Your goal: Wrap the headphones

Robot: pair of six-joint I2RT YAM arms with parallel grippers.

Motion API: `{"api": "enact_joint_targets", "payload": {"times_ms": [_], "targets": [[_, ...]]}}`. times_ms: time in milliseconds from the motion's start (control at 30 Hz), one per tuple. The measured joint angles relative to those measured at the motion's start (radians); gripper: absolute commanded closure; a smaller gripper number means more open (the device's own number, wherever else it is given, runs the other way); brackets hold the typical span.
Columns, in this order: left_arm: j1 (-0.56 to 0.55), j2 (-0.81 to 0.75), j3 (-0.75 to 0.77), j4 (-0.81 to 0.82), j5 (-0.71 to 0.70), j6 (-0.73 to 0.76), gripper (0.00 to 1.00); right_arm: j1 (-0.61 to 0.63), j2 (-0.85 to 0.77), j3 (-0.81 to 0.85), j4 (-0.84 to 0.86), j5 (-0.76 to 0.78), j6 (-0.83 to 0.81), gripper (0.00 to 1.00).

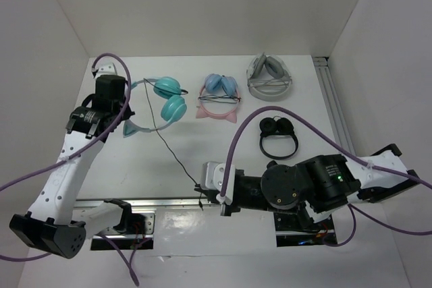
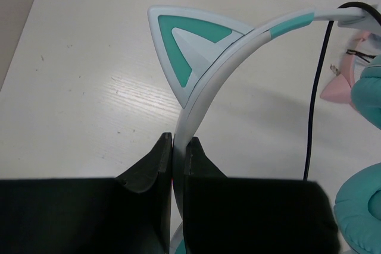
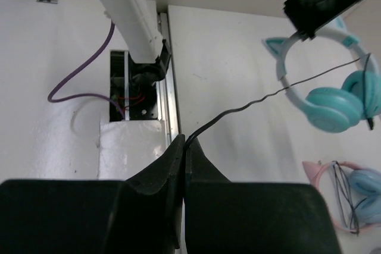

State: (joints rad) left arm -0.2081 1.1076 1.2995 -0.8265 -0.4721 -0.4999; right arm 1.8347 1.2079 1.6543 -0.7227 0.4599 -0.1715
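Observation:
The teal headphones point(image 1: 169, 102) are at the back left of the table, their pale headband point(image 1: 137, 126) with cat ears toward the left arm. My left gripper point(image 1: 127, 118) is shut on the headband point(image 2: 214, 69) just below one cat ear point(image 2: 184, 46); its jaws point(image 2: 178, 144) pinch the band edge. The teal cups point(image 2: 363, 206) hang at the right of that view. The thin black cable point(image 1: 177, 160) runs from the cups toward the near edge. My right gripper point(image 1: 202, 190) is shut on the cable's end point(image 3: 250, 104), which comes out between its jaws point(image 3: 186, 141). The headphones also show in the right wrist view point(image 3: 333, 108).
Pink cat-ear headphones with blue cups point(image 1: 217, 99) lie right of the teal pair. Grey-white headphones point(image 1: 270, 79) lie at the back. Small black headphones point(image 1: 278, 136) lie near the right arm. A metal rail point(image 1: 334, 106) runs along the right side and another point(image 1: 169, 204) along the near edge.

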Motion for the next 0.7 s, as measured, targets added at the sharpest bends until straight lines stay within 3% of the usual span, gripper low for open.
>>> {"api": "enact_joint_targets", "payload": {"times_ms": [300, 533, 700], "targets": [[-0.185, 0.009, -0.074, 0.044, -0.05, 0.063, 1.0, -0.09, 0.055, 0.06, 0.018, 0.031, -0.096, 1.0], [-0.386, 0.013, -0.089, 0.043, -0.122, 0.116, 1.0, -0.339, 0.057, 0.01, 0.076, -0.032, -0.175, 1.0], [-0.454, 0.025, -0.114, 0.033, -0.16, 0.131, 1.0, -0.487, 0.122, 0.151, 0.064, -0.095, -0.211, 1.0]]}}
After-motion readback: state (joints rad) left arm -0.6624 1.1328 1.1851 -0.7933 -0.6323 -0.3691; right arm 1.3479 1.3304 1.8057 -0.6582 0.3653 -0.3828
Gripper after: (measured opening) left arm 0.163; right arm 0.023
